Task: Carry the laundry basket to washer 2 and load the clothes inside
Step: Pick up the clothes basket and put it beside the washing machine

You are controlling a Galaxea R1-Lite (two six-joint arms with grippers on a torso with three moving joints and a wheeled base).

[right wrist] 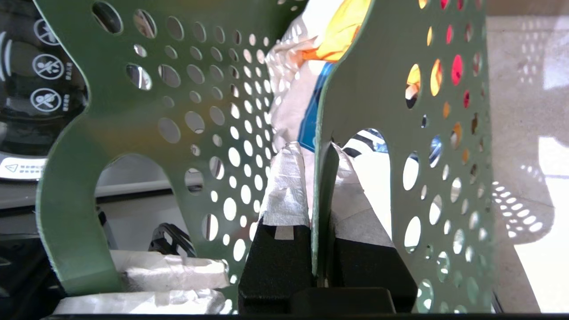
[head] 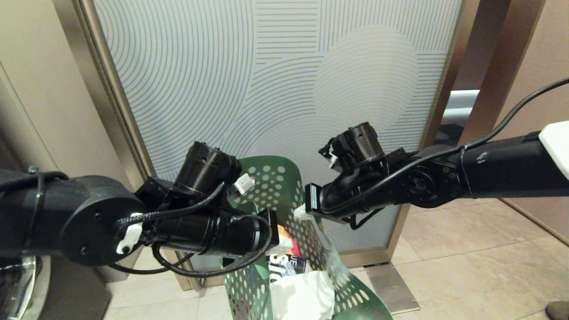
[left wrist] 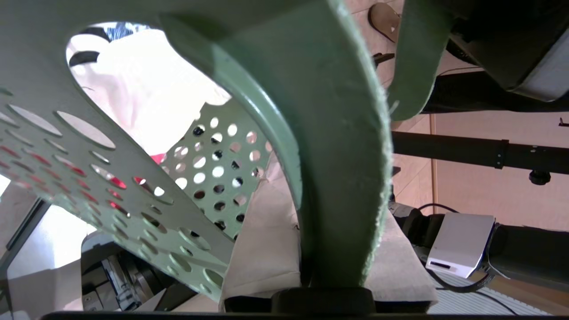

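The green laundry basket (head: 271, 178) hangs lifted between my two arms in front of a patterned panel. My left gripper (head: 276, 234) is shut on the rim at its left handle, and the rim passes between the taped fingers (left wrist: 262, 240). On the opposite side, my right gripper (head: 303, 212) is shut on the basket wall (right wrist: 369, 89) beside a handle cut-out. The clothes (head: 302, 293) lie inside: a white garment with dark lettering (left wrist: 142, 102) and a yellow-orange one (right wrist: 342, 31). A dark washer front with chrome door rim (head: 18, 284) is at the lower left; I cannot tell whether it is washer 2.
A tall panel with a curved line pattern (head: 284, 89) in a metal frame stands straight ahead, with a metal foot plate (head: 391, 289) on the tiled floor (head: 466, 249). A shoe (head: 558, 309) shows at the lower right corner.
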